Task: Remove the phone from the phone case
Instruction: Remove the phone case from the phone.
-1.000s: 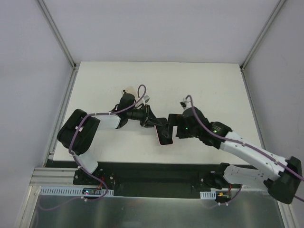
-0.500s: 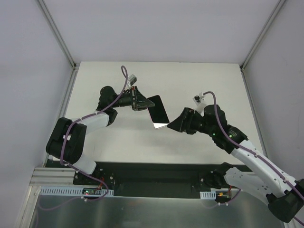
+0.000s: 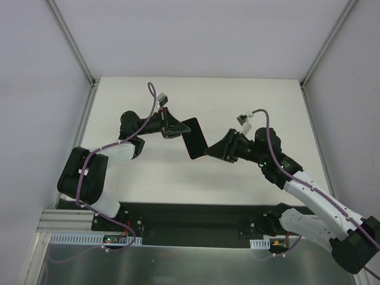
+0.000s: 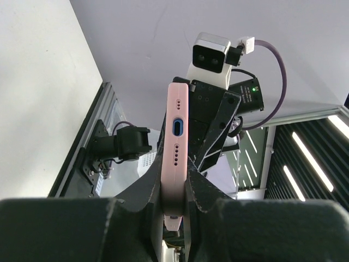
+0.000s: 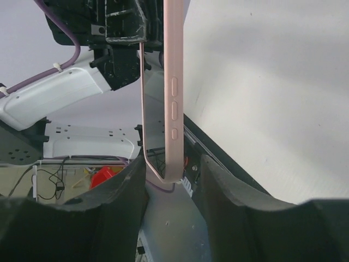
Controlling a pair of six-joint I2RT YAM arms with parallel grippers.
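Observation:
A phone with a dark screen sits in a pink phone case, held in the air above the white table. My left gripper is shut on its upper end. In the left wrist view the case stands edge on, port showing, pinched between my left gripper. My right gripper reaches the lower corner. In the right wrist view the case's button edge hangs between my right gripper, whose jaws stand apart, with a gap at the right finger.
A black base plate runs along the table's near edge. Metal frame posts and grey walls close in the sides. The right arm's wrist camera faces the left wrist view from close behind the case.
The left arm has lifted the cased phone higher above the table and carried it up and left. The right gripper narrowed its jaws and came back round the lower corner.

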